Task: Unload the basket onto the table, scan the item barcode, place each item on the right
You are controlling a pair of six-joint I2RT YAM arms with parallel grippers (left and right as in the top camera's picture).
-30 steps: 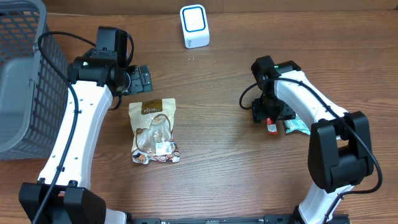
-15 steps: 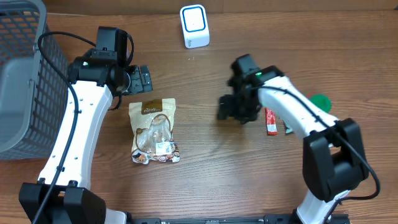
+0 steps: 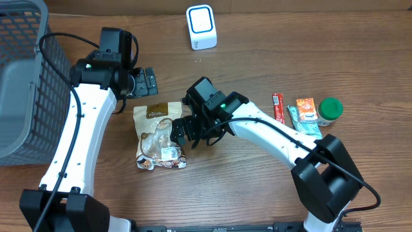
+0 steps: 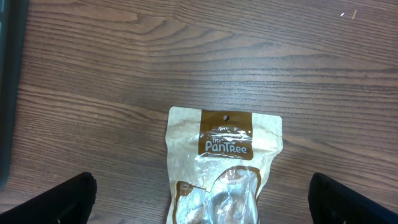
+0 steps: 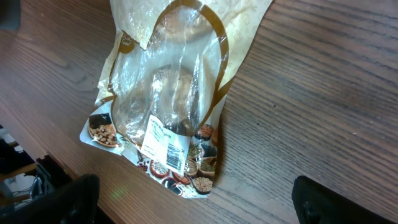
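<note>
Snack pouch [image 3: 159, 135] lies flat on the table [image 3: 257, 193], centre-left of the overhead frame, barcode label [image 5: 165, 146] facing up. Right pincer [image 3: 182, 134] hovers wide at its right edge; left pincer [image 3: 145, 82] wide, empty. Best grip: an edge, clear of the label.

I am looking down at a wooden table [image 4: 186, 56], where a tan snack pouch [image 4: 224, 168] is lying flat, its brown "PanTree" label facing up above a clear window. My left gripper [image 4: 208, 202] is hanging over it, dark fingertips [image 4: 59, 200] spread wide in the bottom corners.
</note>
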